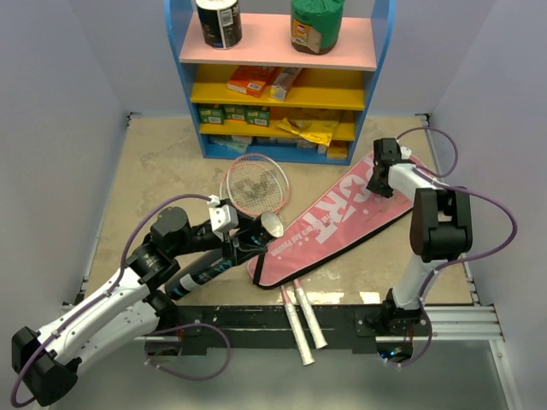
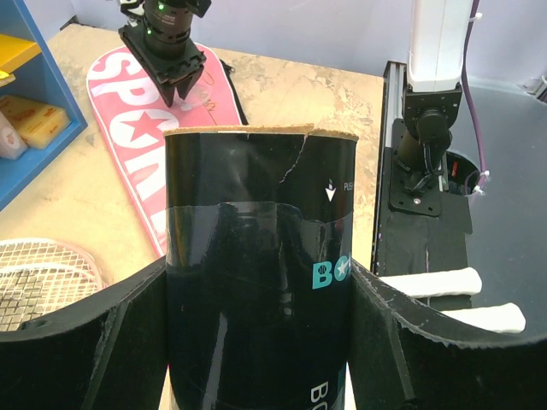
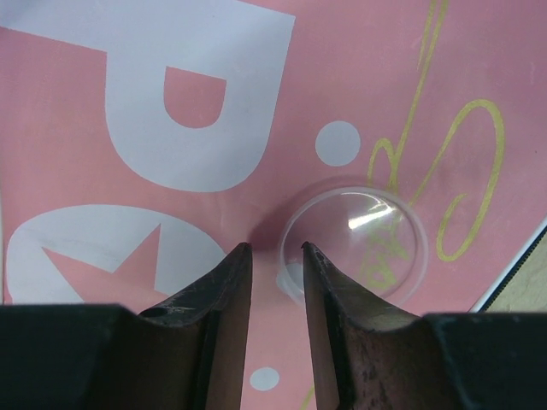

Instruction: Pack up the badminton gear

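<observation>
**Capping step: lid pickup on the bag, tube held ready**

My left hand (image 2: 259, 278) pinches the black tube (image 2: 256, 196) across its body, the open mouth aimed toward the right arm, high over the tabletop (image 1: 162, 162) beside a racket head (image 1: 255, 184). My right hand (image 3: 278, 249) hangs over the wide end of the pink racket bag (image 1: 342, 222). Its fingers are drawn to a narrow slit, and the rim of the clear round cap (image 3: 367, 231) sits in that slit. I cannot tell whether the pads bite yet. My plan is to close gently, since thin plastic probably flexes or skids on the fabric, then lift straight and bring the cap square to the mouth. The split in the cardboard rim could snag the cap, so I will seat the intact side first and hold the left arm rigid.
</observation>
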